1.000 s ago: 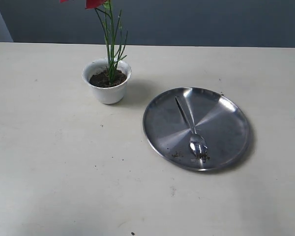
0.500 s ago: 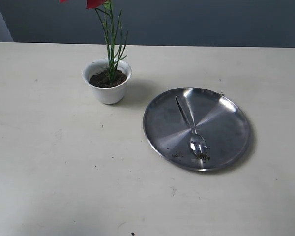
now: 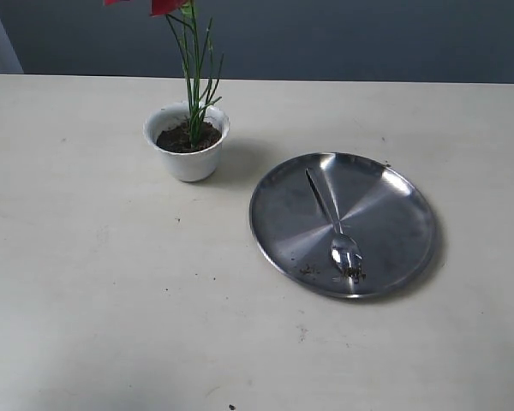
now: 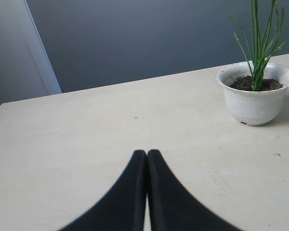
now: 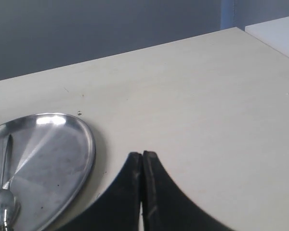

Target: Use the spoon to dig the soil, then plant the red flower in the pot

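Observation:
The white pot [image 3: 187, 141] stands on the table's far left part, holding dark soil [image 3: 186, 136]. The red flower [image 3: 165, 7] rises from it on thin green stems [image 3: 194, 77], its bloom cut off by the view's top edge. The spoon [image 3: 332, 224] lies on the steel plate [image 3: 403, 214], bowl toward the front with dirt bits beside it. In the left wrist view the pot [image 4: 256, 94] sits well away from my left gripper [image 4: 147, 154], which is shut and empty. My right gripper [image 5: 142, 155] is shut and empty beside the plate [image 5: 62, 144]. Neither gripper shows in the exterior view.
Small crumbs of soil [image 3: 302, 330] dot the pale table around the plate and in front of it. A grey wall [image 3: 343, 34] runs behind the table's far edge. A white surface [image 5: 279, 29] lies beyond the table corner in the right wrist view.
A dark bit of the right arm at the exterior view's right edge earlier has gone out of view. Pot, flower, spoon and plate have not moved.

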Action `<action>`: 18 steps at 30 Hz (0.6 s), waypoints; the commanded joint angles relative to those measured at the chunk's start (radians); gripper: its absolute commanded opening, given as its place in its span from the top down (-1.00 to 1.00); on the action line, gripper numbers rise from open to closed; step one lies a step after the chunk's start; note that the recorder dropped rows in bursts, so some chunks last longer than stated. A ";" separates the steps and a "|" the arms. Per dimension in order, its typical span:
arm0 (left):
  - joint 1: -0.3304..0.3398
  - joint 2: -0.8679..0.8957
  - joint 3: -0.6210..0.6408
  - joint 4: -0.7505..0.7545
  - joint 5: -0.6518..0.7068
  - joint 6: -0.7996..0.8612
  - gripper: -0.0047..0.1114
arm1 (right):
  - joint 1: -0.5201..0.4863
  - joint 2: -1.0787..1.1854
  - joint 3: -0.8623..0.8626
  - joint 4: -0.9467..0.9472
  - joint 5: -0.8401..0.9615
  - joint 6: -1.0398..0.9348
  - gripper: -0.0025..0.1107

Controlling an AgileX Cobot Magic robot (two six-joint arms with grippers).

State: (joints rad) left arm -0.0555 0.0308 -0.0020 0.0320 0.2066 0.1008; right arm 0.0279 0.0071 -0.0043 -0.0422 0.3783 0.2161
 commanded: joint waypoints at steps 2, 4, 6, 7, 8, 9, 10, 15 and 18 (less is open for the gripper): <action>0.003 -0.007 0.002 -0.001 -0.004 -0.002 0.91 | -0.007 -0.007 0.004 0.000 -0.013 -0.028 0.97; 0.003 -0.007 0.002 -0.001 -0.004 -0.002 0.91 | -0.007 -0.007 0.004 0.000 -0.013 -0.040 0.97; 0.003 -0.007 0.002 -0.001 -0.004 -0.002 0.91 | -0.007 -0.007 0.004 0.000 -0.013 -0.040 0.97; 0.003 -0.007 0.002 -0.001 -0.004 -0.002 0.91 | -0.007 -0.007 0.004 0.000 -0.013 -0.043 0.97; 0.003 -0.007 0.002 -0.001 -0.004 -0.002 0.91 | -0.007 -0.007 0.004 0.000 -0.013 -0.055 0.97; 0.003 -0.007 0.002 -0.001 -0.004 -0.002 0.91 | -0.007 -0.007 0.004 0.000 -0.013 -0.076 0.97; 0.003 -0.007 0.002 -0.001 -0.004 -0.002 0.91 | -0.007 -0.007 0.004 0.002 -0.013 -0.101 0.97; 0.003 -0.007 0.002 -0.001 -0.004 -0.002 0.91 | -0.007 -0.007 0.004 0.003 -0.015 -0.145 0.97; 0.003 -0.007 0.002 -0.001 -0.004 -0.002 0.91 | -0.007 -0.007 0.004 0.003 -0.015 -0.155 0.97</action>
State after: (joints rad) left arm -0.0555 0.0308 -0.0020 0.0320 0.2066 0.1008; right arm 0.0279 0.0071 -0.0043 -0.0402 0.3783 0.0782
